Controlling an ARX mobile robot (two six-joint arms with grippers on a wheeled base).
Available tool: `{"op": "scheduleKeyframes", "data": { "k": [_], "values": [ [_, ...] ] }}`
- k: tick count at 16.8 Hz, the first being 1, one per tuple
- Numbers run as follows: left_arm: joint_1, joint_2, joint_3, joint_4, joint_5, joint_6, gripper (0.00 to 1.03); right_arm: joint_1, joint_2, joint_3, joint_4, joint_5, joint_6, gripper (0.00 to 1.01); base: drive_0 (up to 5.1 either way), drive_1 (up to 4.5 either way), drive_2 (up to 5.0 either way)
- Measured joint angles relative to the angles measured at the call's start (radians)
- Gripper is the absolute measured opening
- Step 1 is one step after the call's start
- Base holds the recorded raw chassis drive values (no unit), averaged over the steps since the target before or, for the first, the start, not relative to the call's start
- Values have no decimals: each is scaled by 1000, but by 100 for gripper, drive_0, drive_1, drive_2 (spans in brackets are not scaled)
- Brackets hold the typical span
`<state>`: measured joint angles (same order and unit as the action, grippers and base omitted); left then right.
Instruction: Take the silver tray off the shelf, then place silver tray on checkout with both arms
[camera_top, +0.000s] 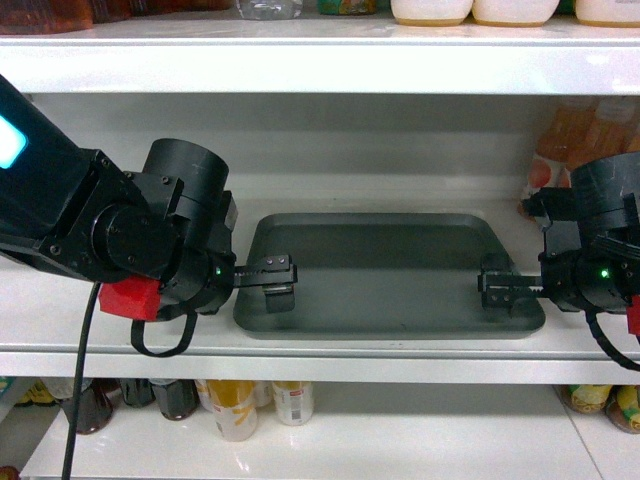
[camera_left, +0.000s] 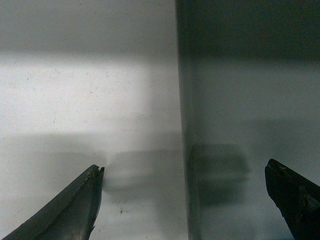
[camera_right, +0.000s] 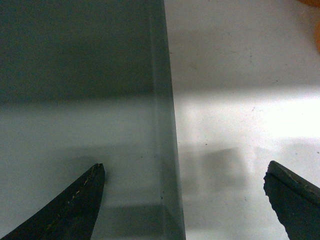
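Lying flat on the white shelf, near its front edge, the silver tray has the left gripper over its left rim and the right gripper over its right rim — both wide open, holding nothing.

Bottles stand on the lower shelf level. An orange-drink bottle at right; white containers up top.

No text, brand or number can be read anywhere. The bottles below the shelf carry labels, but these are too small and blurred to make out.
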<state>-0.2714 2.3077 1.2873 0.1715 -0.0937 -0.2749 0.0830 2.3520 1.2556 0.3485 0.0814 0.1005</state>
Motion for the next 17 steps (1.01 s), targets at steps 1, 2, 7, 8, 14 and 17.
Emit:
{"op": "scheduleKeyframes", "data": {
  "k": [1,2,7,8,14,17],
  "values": [
    [0,7,13,-9,0,-7,98,0,7,13,-3,-5,-9,98,0,0,0],
    [0,11,23,-24,0,-12,98,0,17,23,-4,-7,-21,98,0,0,0],
    [12,42,109,-140,50,-36,74,1,40,114,-130,-32,-40,53,0,0,0],
    [17,45,122,-167,57,-40,65,2,42,120,-141,-33,-40,44,0,0,0],
    [3,52,121,-202,50,-45,6,-6,40,113,-152,-75,-22,4,0,0,0],
    [6,16,43,-145,71,-72,2,-4,1,30,-101,-78,-7,4,0,0,0]
  ]
}}
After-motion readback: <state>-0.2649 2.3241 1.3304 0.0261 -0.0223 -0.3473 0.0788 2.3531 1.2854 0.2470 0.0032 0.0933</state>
